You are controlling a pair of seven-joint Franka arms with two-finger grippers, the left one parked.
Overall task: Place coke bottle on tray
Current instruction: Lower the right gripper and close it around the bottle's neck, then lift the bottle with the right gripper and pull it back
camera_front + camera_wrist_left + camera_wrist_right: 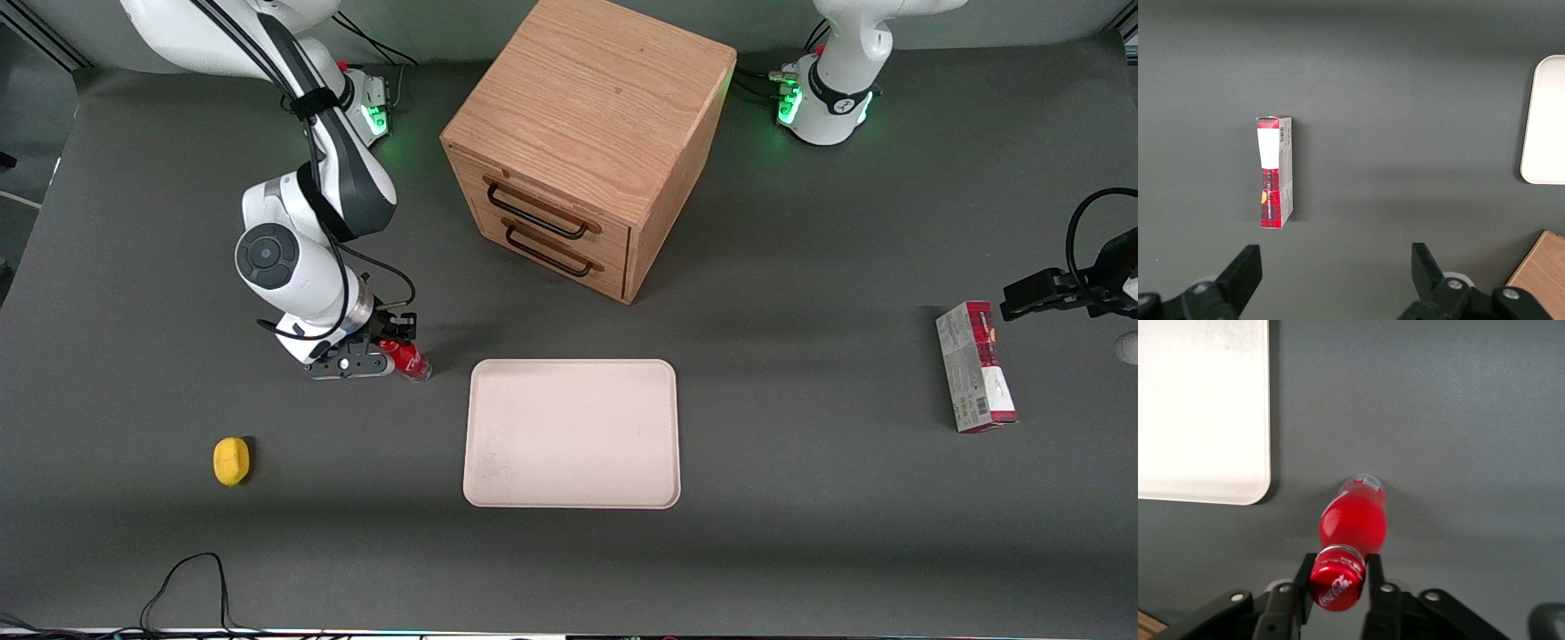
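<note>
The coke bottle [406, 357] is small and red with a red cap, standing beside the tray toward the working arm's end of the table. My right gripper [394, 342] is closing on its cap. In the right wrist view the two fingers [1373, 577] are on both sides of the cap of the bottle [1355, 520], with the gripper [1337, 581] right over it. The cream-white tray [573, 433] lies flat and bare near the table's middle, in front of the drawer cabinet; its corner shows in the right wrist view [1201, 407].
A wooden two-drawer cabinet [587, 142] stands farther from the front camera than the tray. A yellow lemon [231, 461] lies nearer the camera than the gripper. A red-and-grey carton [975, 366] lies toward the parked arm's end; it also shows in the left wrist view [1275, 171].
</note>
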